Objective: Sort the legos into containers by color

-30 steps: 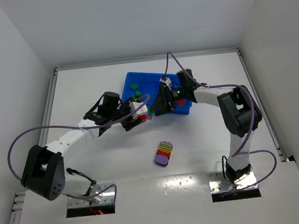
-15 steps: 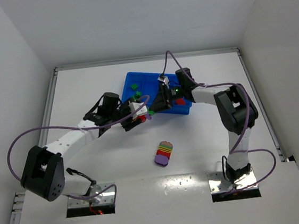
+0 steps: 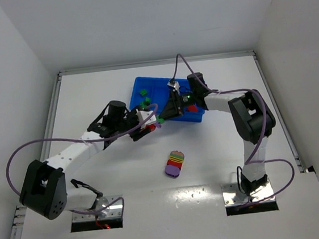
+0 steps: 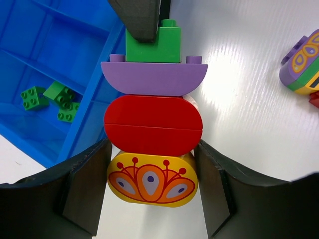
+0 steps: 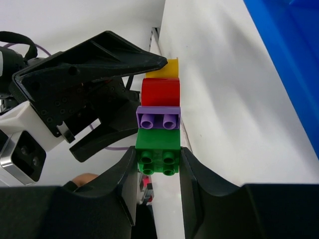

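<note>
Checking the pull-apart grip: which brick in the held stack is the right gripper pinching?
The green brick, the end one beside the purple brick; the left gripper holds the yellow brick opposite.

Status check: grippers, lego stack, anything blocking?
Left gripper shut on yellow end of stack; right gripper shut on green brick. Stack held beside blue tray, unsplit. Nothing blocking; second clump lies apart.

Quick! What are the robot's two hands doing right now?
Left gripper: shut on the lego stack, at its yellow end.
Right gripper: shut on its green brick.
</note>
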Controlling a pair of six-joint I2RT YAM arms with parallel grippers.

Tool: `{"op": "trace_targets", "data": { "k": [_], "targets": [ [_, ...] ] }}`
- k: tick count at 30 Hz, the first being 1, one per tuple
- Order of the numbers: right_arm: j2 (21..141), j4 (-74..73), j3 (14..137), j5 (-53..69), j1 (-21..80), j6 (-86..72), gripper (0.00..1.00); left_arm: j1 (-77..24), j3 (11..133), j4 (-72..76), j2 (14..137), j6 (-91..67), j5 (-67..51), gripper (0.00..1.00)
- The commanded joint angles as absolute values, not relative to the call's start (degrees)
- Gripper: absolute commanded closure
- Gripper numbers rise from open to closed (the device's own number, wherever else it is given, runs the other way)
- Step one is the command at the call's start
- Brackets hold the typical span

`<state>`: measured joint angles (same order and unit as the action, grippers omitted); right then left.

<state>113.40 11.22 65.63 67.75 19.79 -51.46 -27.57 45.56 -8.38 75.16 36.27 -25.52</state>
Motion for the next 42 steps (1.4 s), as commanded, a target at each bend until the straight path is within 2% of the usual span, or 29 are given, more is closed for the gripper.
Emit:
{"op": "trace_targets", "data": {
  "k": [1, 20, 24, 29, 35, 39, 42],
  "targets": [
    [110.0, 13.4, 64.4, 70.4, 18.1, -52.5, 0.98, -28.0, 44.6, -7.9, 72.4, 36.3, -25.0, 0.66],
    [107.3, 12.3, 63.4, 68.4, 13.9, -51.0, 0.99, -25.8, 42.5, -13.3, 69.5, 38.5, -25.0, 0.68],
    [108.2, 2.5, 72.9, 62.8, 14.8, -40.3, 0.99, -24.8, 42.5, -13.3, 68.5, 36.5, -24.4, 0.68],
    [114.7, -1.6, 86.6, 50.4, 17.6, -37.5, 0.99, -24.3, 41.1, -13.3, 66.2, 34.5, -23.4, 0.68],
    [128.6, -14.7, 114.5, 32.4, 23.1, -29.6, 0.99, -23.1, 40.6, -13.3, 64.1, 32.1, -21.6, 0.68],
    [132.8, -17.6, 118.5, 21.7, 25.8, -27.1, 0.96, -22.6, 40.1, -13.8, 62.8, 32.1, -20.6, 0.68],
    [134.1, -19.2, 118.5, 19.2, 27.1, -26.2, 0.96, -22.1, 40.1, -14.4, 62.3, 32.1, -20.6, 0.68]
  ]
}}
